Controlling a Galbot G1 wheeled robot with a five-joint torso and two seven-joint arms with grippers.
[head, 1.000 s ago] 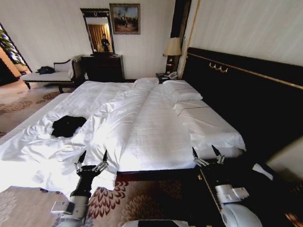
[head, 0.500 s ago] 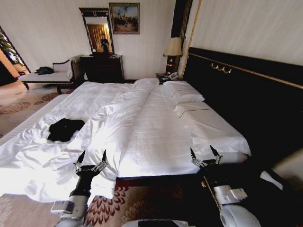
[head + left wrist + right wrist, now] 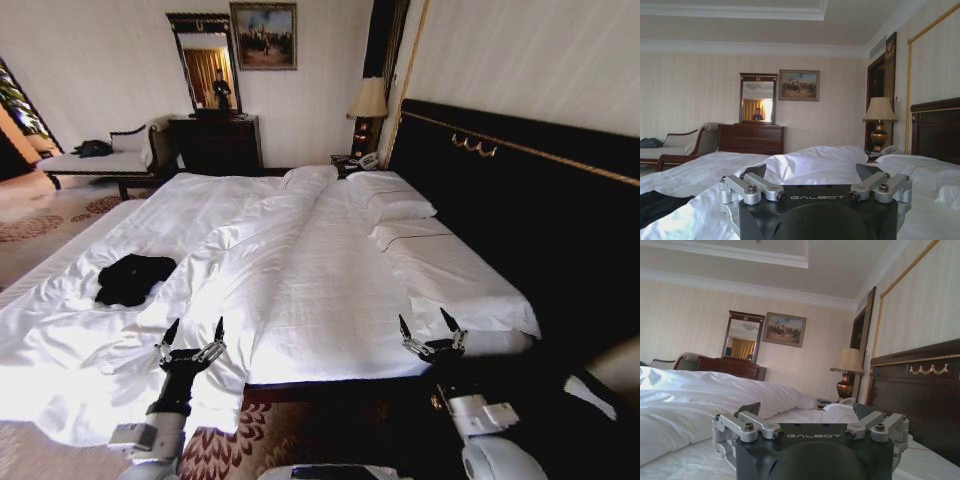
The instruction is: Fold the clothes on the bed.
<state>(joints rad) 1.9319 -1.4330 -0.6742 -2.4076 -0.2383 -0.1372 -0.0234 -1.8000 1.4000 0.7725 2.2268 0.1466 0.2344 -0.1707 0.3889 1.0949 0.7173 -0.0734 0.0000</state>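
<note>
Grippers come first, nearest the camera. The left gripper (image 3: 192, 341) is raised at the near edge of the bed (image 3: 330, 290), over rumpled white bedding, its two dark fingers spread wide with nothing between them. The right gripper (image 3: 430, 331) is held at about the same height on the other side, near the bed's corner beside the headboard (image 3: 520, 190), fingers likewise spread wide and empty. Below them a patterned carpet (image 3: 250, 425) shows between the arms.

A white duvet (image 3: 290, 270) lies in a long raised fold down the middle of the mattress. Well to the left of the left gripper and farther in, a black T-shirt (image 3: 133, 278) sits crumpled in a small heap on the white sheet, apart from both grippers. In the left wrist view a dark patch of it (image 3: 660, 206) shows low at the edge, beyond the gripper body.

Farther along, white pillows (image 3: 395, 200) rest against the tall dark headboard, which runs along the right side. Past them stands a lamp (image 3: 367, 105) on a nightstand. At the far wall are a dark wooden dresser (image 3: 217, 142), a mirror (image 3: 205, 62) above it, and a framed painting (image 3: 264, 36). To the far left a white-cushioned bench (image 3: 95, 160) carries a dark bundle of cloth (image 3: 93, 148).
</note>
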